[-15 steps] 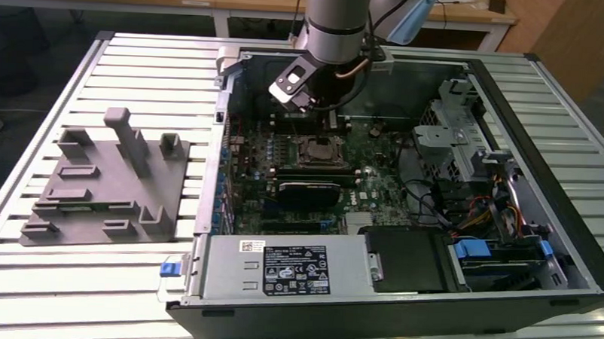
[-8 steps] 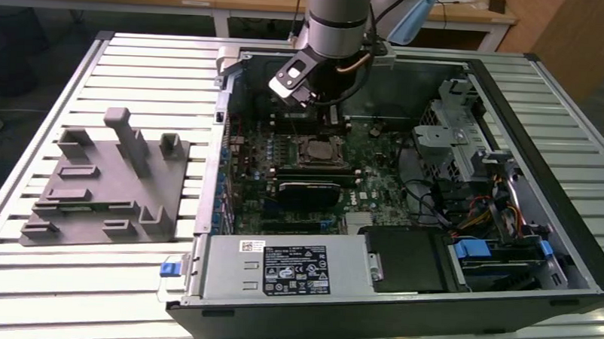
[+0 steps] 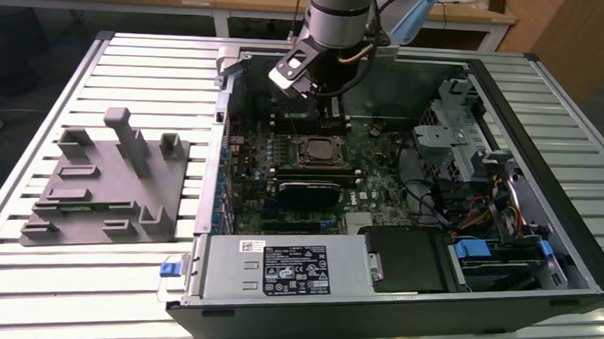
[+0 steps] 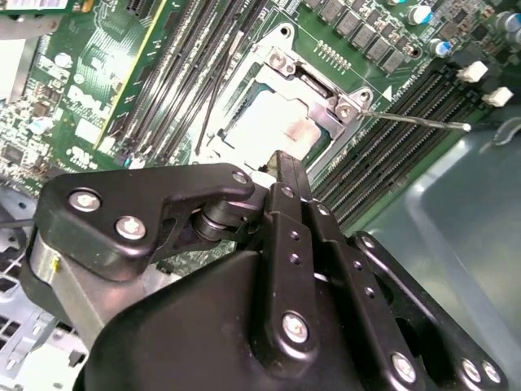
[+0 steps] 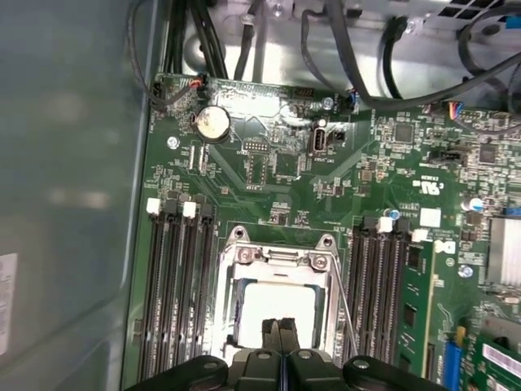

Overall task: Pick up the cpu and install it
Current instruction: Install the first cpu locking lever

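The cpu (image 5: 277,303) lies flat in the metal-framed socket (image 5: 241,262) on the green motherboard, its silvery top catching the light. In the second wrist view the cpu (image 4: 269,122) sits just beyond my fingertips. My gripper (image 5: 281,330) hovers right over the cpu's near edge, its two black fingers pressed together with nothing between them. In the exterior view the gripper (image 3: 330,124) hangs inside the open computer case, a little behind the socket (image 3: 316,149). The thin socket lever (image 4: 415,120) sticks out to one side.
The grey moulded tray (image 3: 111,185) with upright posts stands on the slatted table at the exterior view's left. The case wall (image 3: 219,136), memory slots (image 5: 175,285), cables (image 5: 358,65), the drive cage (image 3: 459,137) and the power supply (image 3: 278,267) surround the socket.
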{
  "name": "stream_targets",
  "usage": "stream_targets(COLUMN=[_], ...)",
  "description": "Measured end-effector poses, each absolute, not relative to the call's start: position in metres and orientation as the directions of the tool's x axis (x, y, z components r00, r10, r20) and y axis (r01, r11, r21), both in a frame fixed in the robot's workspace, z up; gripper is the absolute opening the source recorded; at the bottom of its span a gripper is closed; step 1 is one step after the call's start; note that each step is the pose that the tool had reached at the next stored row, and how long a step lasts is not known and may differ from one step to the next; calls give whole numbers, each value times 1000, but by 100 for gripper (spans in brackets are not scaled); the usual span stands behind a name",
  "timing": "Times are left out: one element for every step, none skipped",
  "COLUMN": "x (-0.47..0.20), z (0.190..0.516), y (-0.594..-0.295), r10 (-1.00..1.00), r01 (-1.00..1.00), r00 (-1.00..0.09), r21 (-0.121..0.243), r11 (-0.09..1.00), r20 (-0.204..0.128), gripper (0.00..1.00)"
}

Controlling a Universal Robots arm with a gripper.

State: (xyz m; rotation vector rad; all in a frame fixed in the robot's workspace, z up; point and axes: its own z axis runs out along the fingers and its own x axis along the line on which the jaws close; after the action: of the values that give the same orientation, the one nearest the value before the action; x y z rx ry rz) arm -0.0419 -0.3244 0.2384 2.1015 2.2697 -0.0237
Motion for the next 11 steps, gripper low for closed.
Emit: stream_targets(x=[-42,-42,-42,-42,-42,-42,-42,-42,-42,-42,-42], z=[241,244,246,249,251,253,254,255,255,255,255], y=[-324,-324,-324,-324,-324,-324,-324,-324,-324,-324,-324], r10=[996,996,996,996,996,996,996,996,995,993,991], r01=[997,997,997,997,997,997,997,996,995,994,992], r00=[-76,-76,-76,-76,-76,-76,-77,-81,-92,-108,-125], r21=[22,22,22,22,22,22,22,22,22,22,22], r11=[77,77,77,77,77,77,78,82,93,109,126], r20=[-46,-46,-46,-46,-46,-46,-46,-46,-46,-46,-47], gripper=[11,11,11,11,11,11,11,11,11,11,11])
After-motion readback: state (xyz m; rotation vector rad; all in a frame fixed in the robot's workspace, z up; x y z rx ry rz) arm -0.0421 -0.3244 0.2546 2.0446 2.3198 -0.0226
